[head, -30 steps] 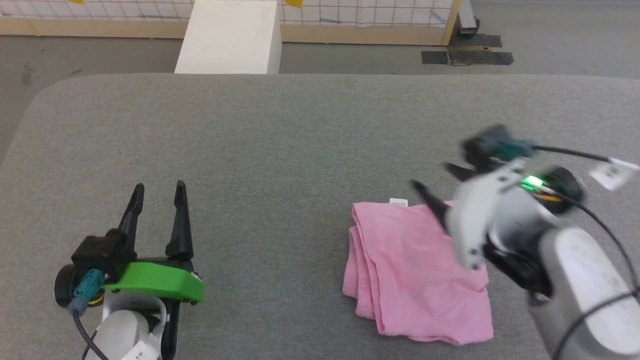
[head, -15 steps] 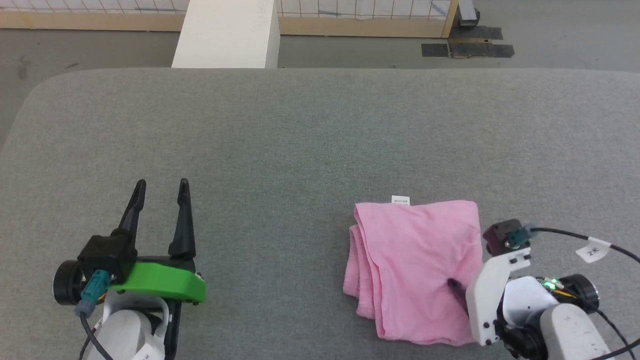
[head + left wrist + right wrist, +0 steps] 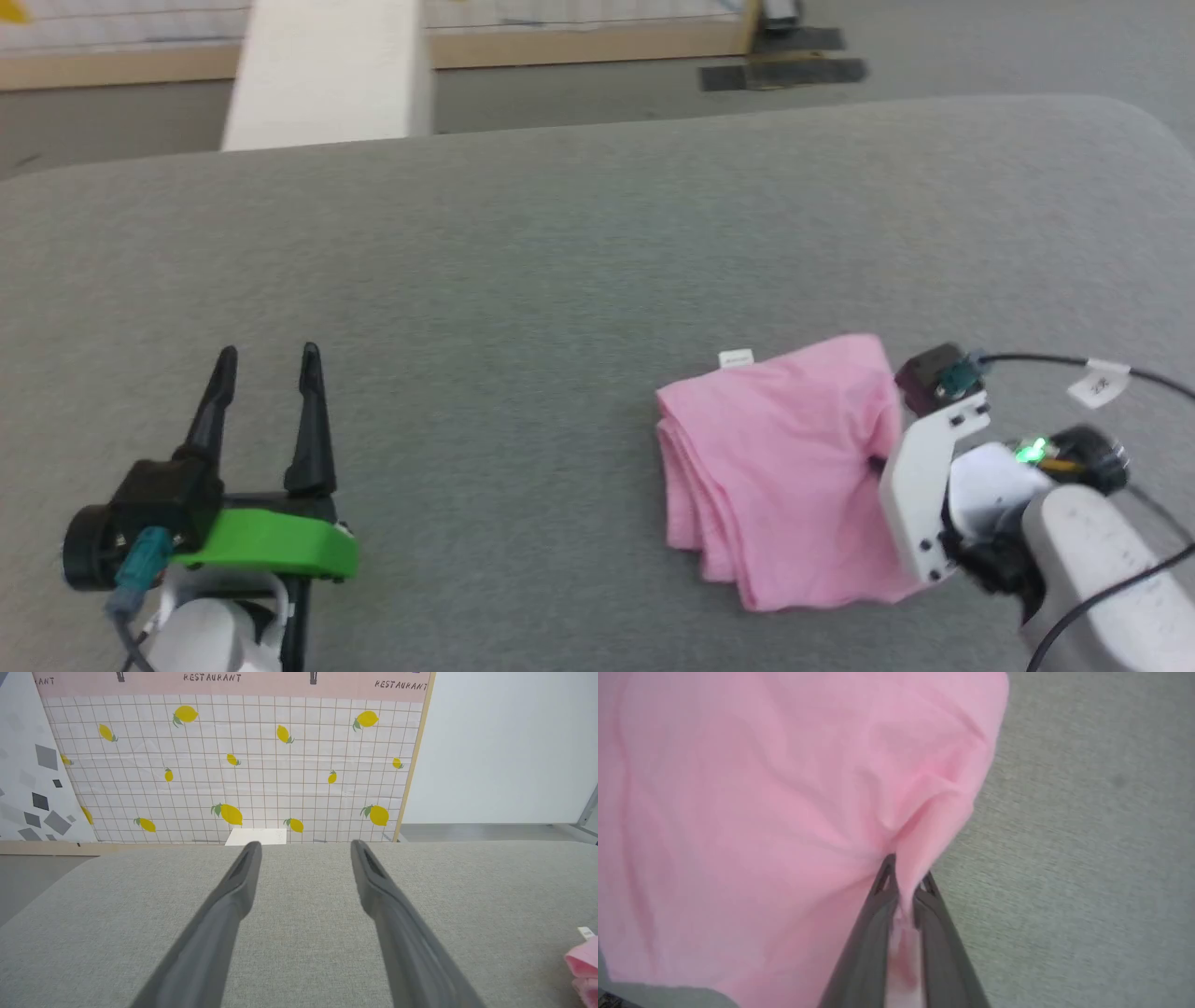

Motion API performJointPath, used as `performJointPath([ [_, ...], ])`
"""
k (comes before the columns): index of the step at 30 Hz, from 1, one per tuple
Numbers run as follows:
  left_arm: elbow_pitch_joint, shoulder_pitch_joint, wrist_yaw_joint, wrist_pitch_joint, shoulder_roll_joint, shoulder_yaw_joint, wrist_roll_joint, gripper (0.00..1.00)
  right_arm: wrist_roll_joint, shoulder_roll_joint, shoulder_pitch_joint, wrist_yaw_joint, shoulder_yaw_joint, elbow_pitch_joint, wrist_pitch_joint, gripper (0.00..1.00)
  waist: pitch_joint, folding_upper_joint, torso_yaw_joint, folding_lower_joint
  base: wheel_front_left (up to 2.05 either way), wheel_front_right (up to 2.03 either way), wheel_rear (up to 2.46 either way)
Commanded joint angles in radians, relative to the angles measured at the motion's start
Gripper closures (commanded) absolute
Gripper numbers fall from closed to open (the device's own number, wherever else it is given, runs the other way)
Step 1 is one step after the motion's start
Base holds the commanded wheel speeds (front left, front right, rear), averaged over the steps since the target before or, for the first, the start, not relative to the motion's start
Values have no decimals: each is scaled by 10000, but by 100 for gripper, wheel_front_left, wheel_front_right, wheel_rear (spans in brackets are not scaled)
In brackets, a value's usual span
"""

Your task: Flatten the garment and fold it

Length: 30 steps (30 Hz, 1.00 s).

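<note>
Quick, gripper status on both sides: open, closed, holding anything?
Left gripper: open, holding nothing.
Right gripper: closed, pinching a fold of the pink garment.

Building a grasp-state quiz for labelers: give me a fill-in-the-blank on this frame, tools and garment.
1. The right tool is ____ on a fold of the light pink cotton shorts.
2. The left tool is ____, nothing between its fingers.
3. The shorts lie on the robot's ____ side of the grey fabric-covered table.
Missing words: shut; open; right.
</note>
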Motion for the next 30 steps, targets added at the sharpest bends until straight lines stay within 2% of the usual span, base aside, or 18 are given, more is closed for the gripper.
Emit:
performJointPath([
  [1, -137, 104, 80, -21, 113, 71, 29, 0, 143, -390, -399, -19, 263, -3, 29, 100, 477, -1, -1546, 0, 0, 0, 0],
  [3, -304, 33, 93, 60, 198, 95, 42, 0, 259, -975, -828, -19, 574, 168, -75, 100, 698, -1, -2058, 0, 0, 0, 0],
  [7, -711, -150, 179, 381, 448, 156, 158, 0, 506, -1700, -1773, -19, 853, 752, -563, 100, 1273, -1, -2929, 0, 0, 0, 0],
  [11, -1247, -373, 255, 815, 795, 243, 325, 0, 559, -2234, -2670, -19, 959, 1578, -1289, 100, 1950, -1, -3335, 0, 0, 0, 0],
  [20, -2647, -644, 373, 1981, 1651, 516, 678, 0, 441, -2925, -4164, -19, 380, 3663, -2685, 100, 3413, -1, -3308, 0, 0, 0, 0],
  [28, -3251, -597, 518, 2389, 1836, 629, 715, 0, -420, -3064, -4943, -19, -964, 5258, -3694, 100, 3922, -1, -3027, 0, 0, 0, 0],
  [29, -3271, -588, 533, 2400, 1836, 628, 715, 0, -546, -3061, -4991, -19, -1081, 5367, -3819, 97, 3936, -1, -3009, 0, 0, 0, 0],
  [30, -3287, -574, 550, 2409, 1833, 624, 714, 0, -687, -3067, -5051, -19, -1311, 5522, -3978, 59, 3949, -1, -2986, 0, 0, 0, 0],
])
